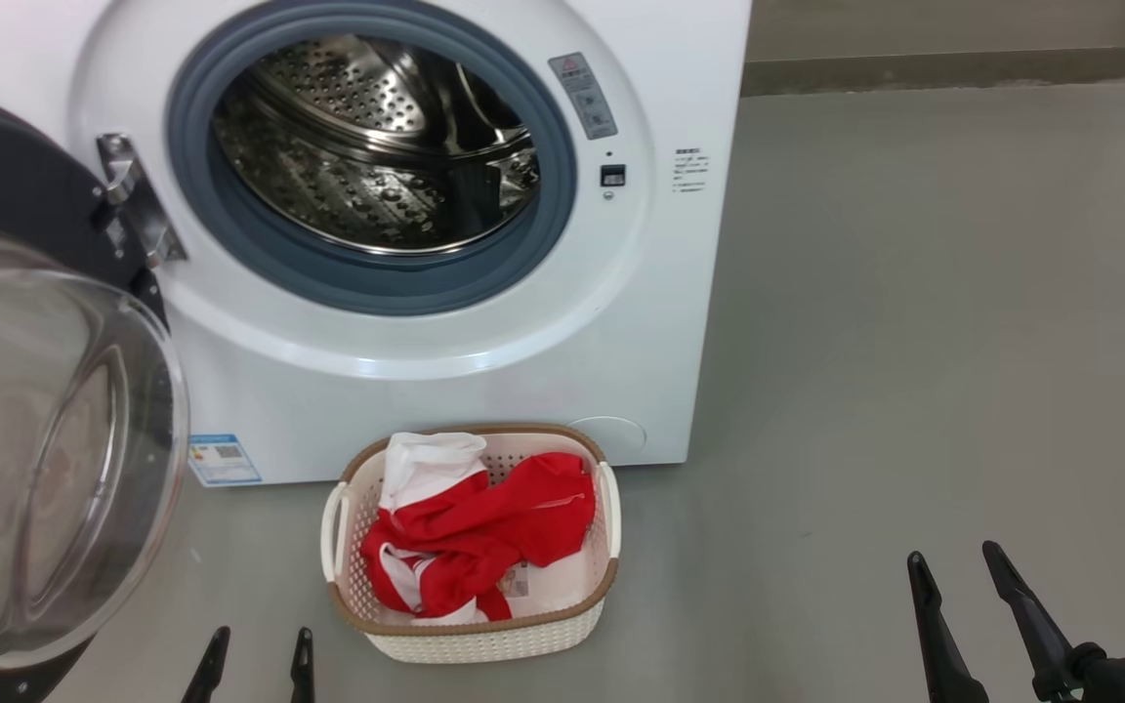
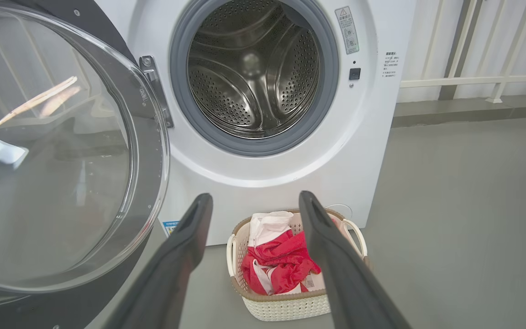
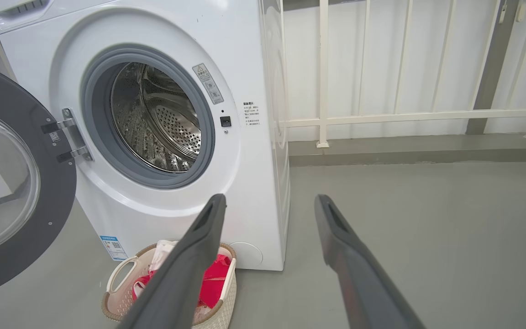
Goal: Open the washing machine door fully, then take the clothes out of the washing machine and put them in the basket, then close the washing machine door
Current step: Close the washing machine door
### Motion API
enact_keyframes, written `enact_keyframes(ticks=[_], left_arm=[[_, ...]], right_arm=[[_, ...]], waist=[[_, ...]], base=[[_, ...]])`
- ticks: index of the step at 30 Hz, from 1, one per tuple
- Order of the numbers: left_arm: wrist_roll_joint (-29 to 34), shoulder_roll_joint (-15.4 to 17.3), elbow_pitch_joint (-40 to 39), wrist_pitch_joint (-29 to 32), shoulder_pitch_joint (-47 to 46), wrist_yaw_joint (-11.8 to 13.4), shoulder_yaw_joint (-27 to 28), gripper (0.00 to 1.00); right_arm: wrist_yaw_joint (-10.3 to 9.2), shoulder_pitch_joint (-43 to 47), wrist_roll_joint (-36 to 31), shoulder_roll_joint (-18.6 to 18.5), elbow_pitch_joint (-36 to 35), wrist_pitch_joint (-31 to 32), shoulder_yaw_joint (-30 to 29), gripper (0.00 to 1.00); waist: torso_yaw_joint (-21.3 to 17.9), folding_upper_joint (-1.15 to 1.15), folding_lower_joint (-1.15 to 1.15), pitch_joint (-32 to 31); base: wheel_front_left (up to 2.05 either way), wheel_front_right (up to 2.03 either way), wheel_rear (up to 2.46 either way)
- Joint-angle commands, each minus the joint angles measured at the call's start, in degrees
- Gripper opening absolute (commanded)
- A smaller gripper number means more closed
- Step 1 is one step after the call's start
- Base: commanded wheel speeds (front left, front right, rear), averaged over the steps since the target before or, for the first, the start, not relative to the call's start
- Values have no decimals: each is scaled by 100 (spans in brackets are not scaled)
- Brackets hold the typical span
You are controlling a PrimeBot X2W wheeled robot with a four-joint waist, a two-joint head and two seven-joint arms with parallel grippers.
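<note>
Head view: glossy black-rimmed round glass door point(image 1: 55, 459) hangs open at left, near left end effector point(image 1: 262, 637), wide, empty; right end effector point(image 1: 955, 555) wide, empty, well apart. Left wrist view: red-white fabric clothes point(image 2: 286, 260) in cream perforated basket point(image 2: 286, 308). Right wrist view: door far left.

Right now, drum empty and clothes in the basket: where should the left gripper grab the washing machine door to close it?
Probably the black rim of the washing machine door, on the edge farthest from the hinge, approached from the robot's left by the open left gripper. The rim offers an edge to pinch; the bulging glass bowl is smooth and rounded.
</note>
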Motion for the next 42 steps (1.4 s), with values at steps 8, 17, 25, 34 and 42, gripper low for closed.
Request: enact_keyframes(ticks=[8,17,25,34,42], left_arm=[[99,26,-283,-70,-255,142,218,100],[56,10,-389,-70,-287,225,239,100],[-24,19,-462,-70,-269,193,282,100],[16,10,-561,-70,-279,227,236,100],[16,10,-644,-70,-286,255,244,100]], right_arm=[[36,-364,63,-87,-165,-36,295,100],[36,-465,26,-87,-164,-36,375,100],[36,-512,8,-87,-198,-36,446,100],[36,-604,-13,-87,-230,-36,560,100],[36,-643,-9,-87,-218,-36,630,100]], waist=[[529,0,0,82],[1182,0,0,141],[1742,0,0,145],[2189,0,0,156],[2623,0,0,194]], base=[[0,0,0],[0,0,0],[0,0,0],[0,0,0],[0,0,0]])
